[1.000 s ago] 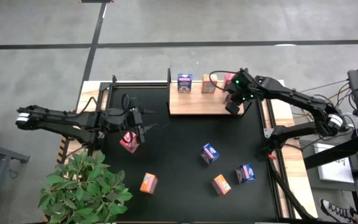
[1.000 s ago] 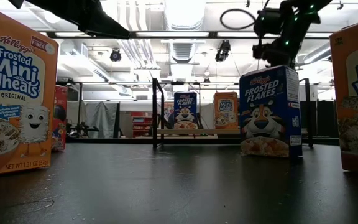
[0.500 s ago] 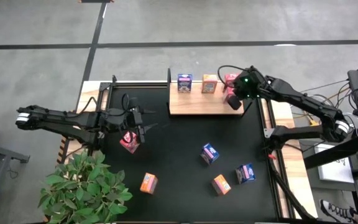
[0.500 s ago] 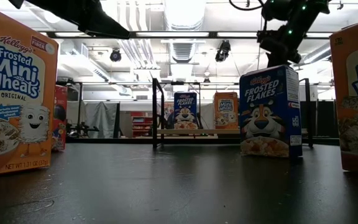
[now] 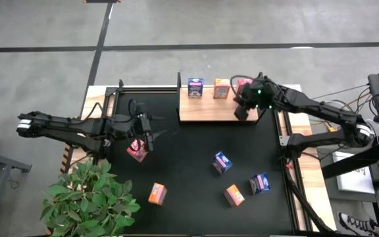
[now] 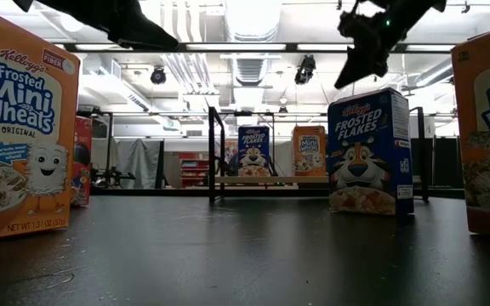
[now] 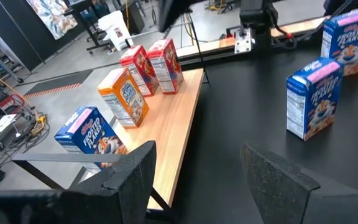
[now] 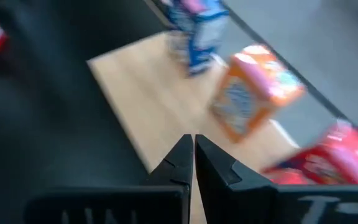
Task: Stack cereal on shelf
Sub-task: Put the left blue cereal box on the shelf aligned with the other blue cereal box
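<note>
The wooden shelf [image 5: 209, 108] lies at the far middle of the black mat. A blue box [image 5: 195, 87], an orange box [image 5: 222, 88] and a red-pink box [image 5: 243, 84] stand on it along its far edge. The left wrist view shows two red-pink boxes [image 7: 153, 63] side by side there. My right gripper [image 5: 241, 110] is shut and empty above the shelf's right end; it also shows in its wrist view [image 8: 193, 147]. My left gripper [image 7: 197, 180] is open and empty at the mat's left, over a red-pink box [image 5: 137, 150] lying on the mat.
Loose boxes stand on the mat: two blue [image 5: 222, 162] [image 5: 260, 183] and two orange [image 5: 233, 195] [image 5: 157, 193]. A potted plant [image 5: 91, 197] stands at the near left corner. Black posts [image 6: 214, 153] rise at the shelf's left end.
My right gripper has swung a little toward the table's left above the shelf's right end, and it has turned and tipped as it went. The boxes on the shelf and the mat have stayed where they were.
</note>
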`<state>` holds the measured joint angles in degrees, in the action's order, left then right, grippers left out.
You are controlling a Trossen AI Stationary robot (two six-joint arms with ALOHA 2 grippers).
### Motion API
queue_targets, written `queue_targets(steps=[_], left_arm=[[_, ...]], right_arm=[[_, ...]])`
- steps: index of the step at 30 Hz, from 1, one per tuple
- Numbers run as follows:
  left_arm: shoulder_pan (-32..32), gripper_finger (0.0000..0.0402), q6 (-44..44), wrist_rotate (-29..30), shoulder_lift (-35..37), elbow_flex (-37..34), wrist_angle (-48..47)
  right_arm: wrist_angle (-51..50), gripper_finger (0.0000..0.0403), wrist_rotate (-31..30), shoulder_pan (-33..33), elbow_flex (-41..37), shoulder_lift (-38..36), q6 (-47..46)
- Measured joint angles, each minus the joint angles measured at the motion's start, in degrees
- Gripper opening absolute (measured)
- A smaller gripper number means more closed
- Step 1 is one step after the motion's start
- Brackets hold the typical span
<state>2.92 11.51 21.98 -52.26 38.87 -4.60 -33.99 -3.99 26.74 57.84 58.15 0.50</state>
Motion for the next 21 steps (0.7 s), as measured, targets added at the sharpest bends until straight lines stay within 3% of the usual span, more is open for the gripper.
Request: queue_targets(steps=[11,21], left_arm=[[-0.02,0.0219,0.11,0.00,-0.01,0.01,0.41],[-0.01,0.0219,3.74,0.00,-0.01,0.76,0.90]], right_arm=[[-0.52,0.0009,-0.05,-19.53,0.84,2.42,-15.86],[-14.70,0.0009,-0.06,-31.72,13.84,12.58,-31.41]])
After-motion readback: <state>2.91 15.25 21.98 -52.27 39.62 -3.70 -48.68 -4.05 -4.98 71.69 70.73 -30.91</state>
